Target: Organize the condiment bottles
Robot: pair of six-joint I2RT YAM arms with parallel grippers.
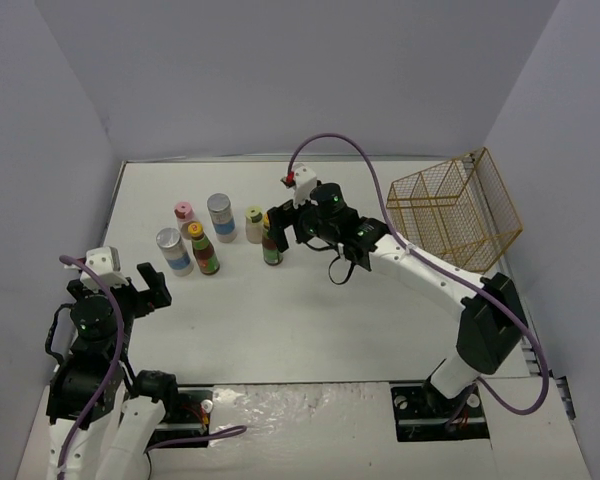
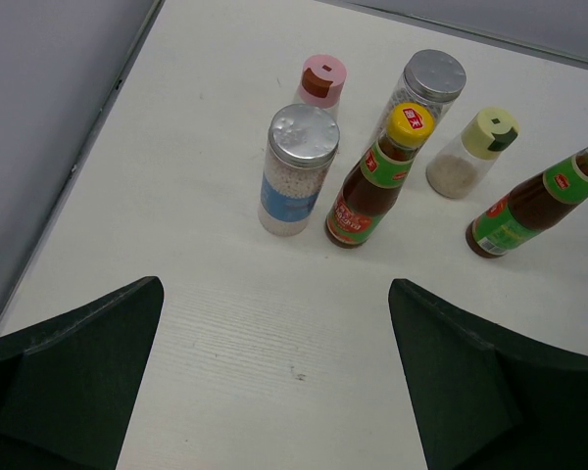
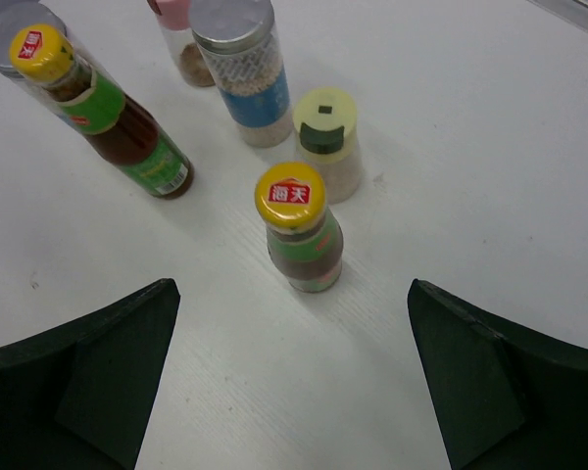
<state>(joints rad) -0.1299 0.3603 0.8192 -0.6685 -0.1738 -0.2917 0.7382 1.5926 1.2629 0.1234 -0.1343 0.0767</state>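
Gold wire basket point(image 1: 456, 212) is looking empty, so sorting is barely starting. Six condiment bottles point(image 1: 204, 248) are standing bunched on the table. Right gripper point(image 3: 292, 292) is hovering wide open beside a yellow-capped sauce bottle point(image 3: 300, 230); left gripper point(image 2: 276, 286) is open, holding nothing.

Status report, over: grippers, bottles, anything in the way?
Left gripper open, empty, short of the six bottles, all upright. Right gripper open, lined up on nearest dark yellow-capped bottle. Nothing blocking.
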